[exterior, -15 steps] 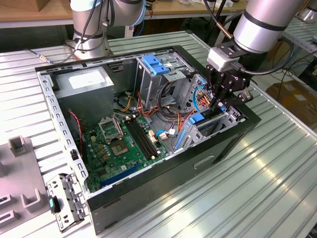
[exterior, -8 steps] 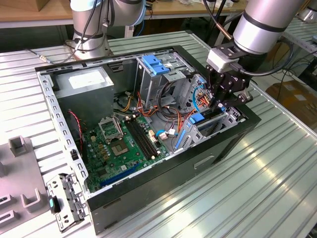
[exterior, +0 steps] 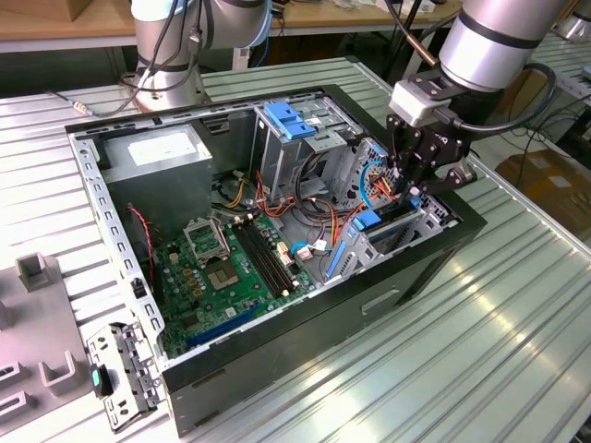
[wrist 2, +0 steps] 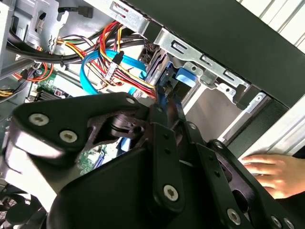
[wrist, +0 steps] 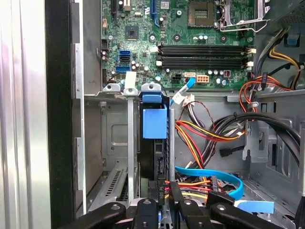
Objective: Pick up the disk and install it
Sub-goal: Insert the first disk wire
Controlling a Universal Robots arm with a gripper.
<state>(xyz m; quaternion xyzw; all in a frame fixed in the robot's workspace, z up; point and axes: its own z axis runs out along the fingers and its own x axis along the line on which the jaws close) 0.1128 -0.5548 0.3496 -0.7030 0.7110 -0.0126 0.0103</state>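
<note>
The disk (wrist: 155, 125), a dark slab in a bright blue carrier, stands on edge in the metal drive bay (wrist: 129, 157) at the front corner of the open computer case (exterior: 305, 323). Its blue end tab (wrist 2: 184, 77) sits just under the case's top rail. My gripper (exterior: 411, 192) reaches down into the bay from above, on the exterior view's right. The black fingers (wrist: 176, 198) lie close together on the disk's near end, where a bit of blue shows between them. The gripper (wrist 2: 164, 102) covers the rest of the disk in the second wrist view.
Red, yellow and orange power wires (wrist: 200, 136) and a thin blue data cable (wrist: 214, 176) run close beside the bay. The motherboard (exterior: 231, 268) lies on the case floor. A second blue carrier (exterior: 291, 120) sits in the upper bay. A person's hand (wrist 2: 271, 174) rests outside the case.
</note>
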